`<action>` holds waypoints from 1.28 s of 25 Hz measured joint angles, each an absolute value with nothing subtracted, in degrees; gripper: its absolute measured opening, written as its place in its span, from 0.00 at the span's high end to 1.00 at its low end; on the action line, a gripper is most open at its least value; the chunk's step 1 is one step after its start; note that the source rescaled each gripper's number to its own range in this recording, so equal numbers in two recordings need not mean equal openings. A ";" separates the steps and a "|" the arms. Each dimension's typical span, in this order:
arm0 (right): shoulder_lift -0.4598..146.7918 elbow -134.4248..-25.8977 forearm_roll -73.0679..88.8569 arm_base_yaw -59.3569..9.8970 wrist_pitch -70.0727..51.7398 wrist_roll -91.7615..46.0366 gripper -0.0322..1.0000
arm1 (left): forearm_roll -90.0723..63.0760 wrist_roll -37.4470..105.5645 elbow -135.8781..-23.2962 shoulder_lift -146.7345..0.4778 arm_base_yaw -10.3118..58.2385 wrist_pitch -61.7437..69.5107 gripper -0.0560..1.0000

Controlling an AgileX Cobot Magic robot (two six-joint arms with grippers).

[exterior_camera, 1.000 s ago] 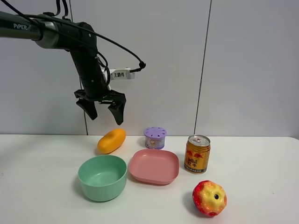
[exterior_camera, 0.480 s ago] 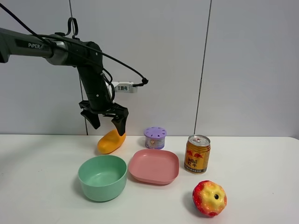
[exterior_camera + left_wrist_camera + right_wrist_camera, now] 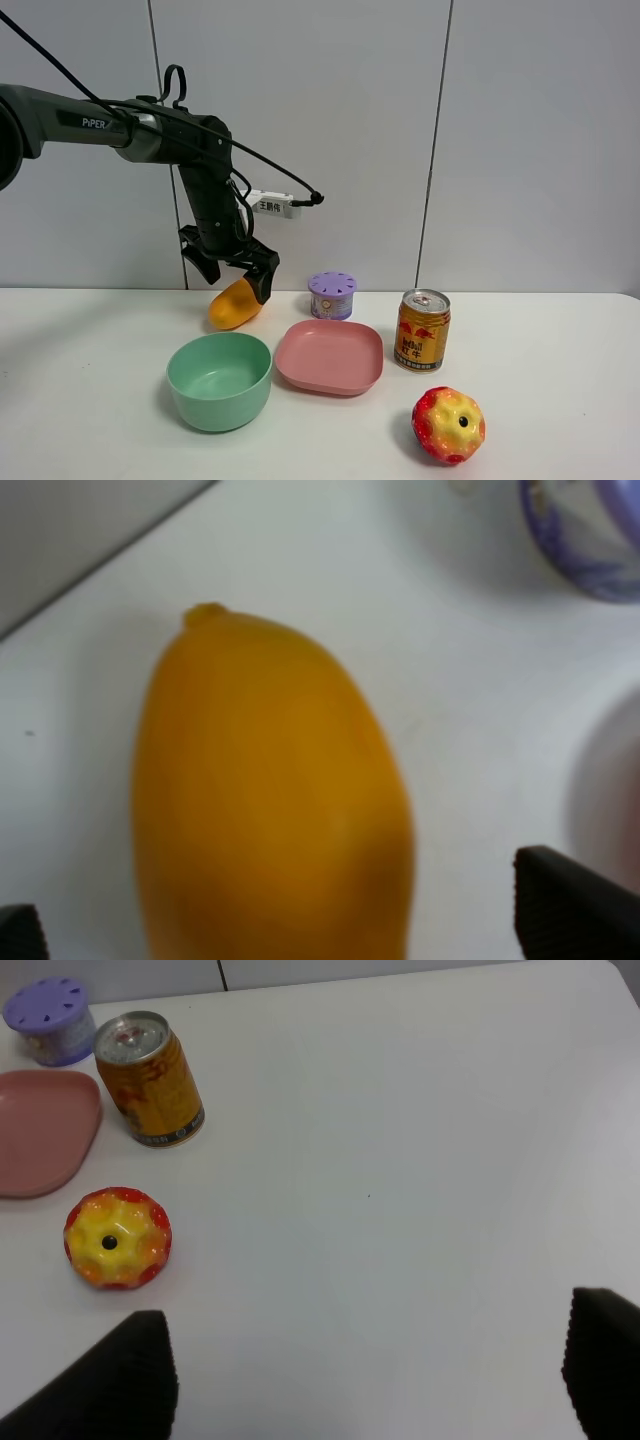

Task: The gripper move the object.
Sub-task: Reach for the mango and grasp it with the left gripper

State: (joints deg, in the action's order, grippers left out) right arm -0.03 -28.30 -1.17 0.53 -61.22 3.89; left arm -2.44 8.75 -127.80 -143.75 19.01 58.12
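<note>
Exterior high view: the left gripper [image 3: 235,282] hangs at the end of a black arm, pointing down over the orange fruit [image 3: 230,306]. A white label tag [image 3: 275,206] juts from the arm's cable above it.

Orange fruit: it lies on its side on the white counter [image 3: 560,400], near the far edge and left of the middle. It rests on the counter, with the upper end partly hidden by the fingers.

Left gripper, left wrist view: the fingers [image 3: 572,905] are spread wide, one on each side of the fruit. A clear strip of counter shows between each finger and the fruit's skin, so there is no contact and nothing is held.

Right gripper [image 3: 355,1370], right wrist view: both fingers are set wide apart with bare counter between them, and they hold nothing. This gripper is outside the exterior high view.

Other items:
- A green bowl [image 3: 220,400] stands toward the front edge, just forward of the fruit and apart from it.
- A pink plate [image 3: 330,358] sits just beside the bowl, at mid-counter.
- A purple container [image 3: 332,295] stands by the far edge, behind the plate and near the fruit.
- A gold drink can [image 3: 422,330] stands upright just beside the plate.
- A red-yellow apple [image 3: 448,424] rests near the front edge, forward of the can.
</note>
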 joint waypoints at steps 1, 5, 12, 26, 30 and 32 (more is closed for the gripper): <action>-0.03 -28.30 -1.17 0.53 -61.22 3.89 0.00 | -1.92 8.75 -127.80 -143.76 19.01 58.00 0.06; -0.03 -28.30 -1.17 0.53 -61.22 3.89 0.00 | -1.65 8.77 -127.80 -144.05 19.01 57.70 0.07; -0.03 -28.30 -1.17 0.53 -61.22 3.89 0.00 | -1.52 9.02 -127.80 -145.62 19.07 57.31 0.07; -0.03 -28.30 -1.17 0.53 -61.22 3.89 0.00 | -1.38 9.16 -127.80 -147.88 19.07 55.51 0.12; -0.03 -28.30 -1.17 0.53 -61.22 3.89 0.00 | -1.20 9.16 -127.80 -147.87 19.38 54.14 0.28; -0.03 -28.30 -1.17 0.53 -61.22 3.89 0.00 | -1.20 9.21 -127.80 -147.87 19.58 53.80 0.51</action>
